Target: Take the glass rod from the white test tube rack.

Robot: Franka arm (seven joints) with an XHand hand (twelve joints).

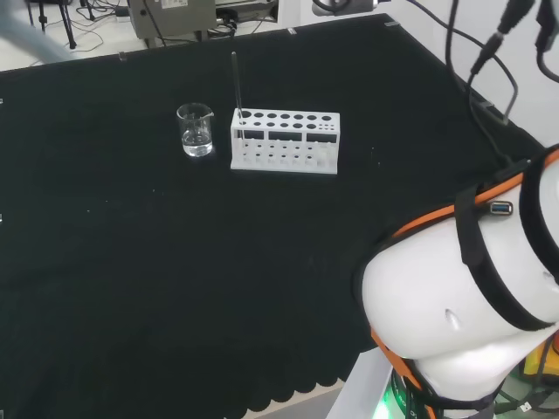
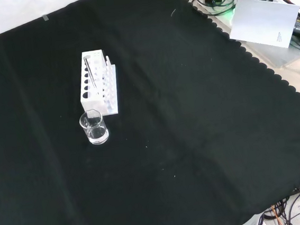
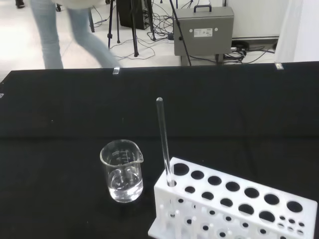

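A white test tube rack (image 1: pixel 285 141) stands on the black cloth in the head view, and also shows as the rack (image 2: pixel 98 81) in the front view and the rack (image 3: pixel 234 206) in the wrist view. A thin glass rod (image 1: pixel 236 84) stands upright in the hole at the rack's left end in the head view. The rod (image 3: pixel 164 141) rises well above the rack's top in the wrist view, and the rod (image 2: pixel 89 70) leans slightly in the front view.
A small clear beaker (image 1: pixel 196 130) with a little water stands just left of the rack in the head view; the beaker (image 2: pixel 93 127) is nearer the camera in the front view, and the beaker (image 3: pixel 122 171) is beside the rod. The arm's white links (image 1: pixel 476 288) fill the head view's lower right.
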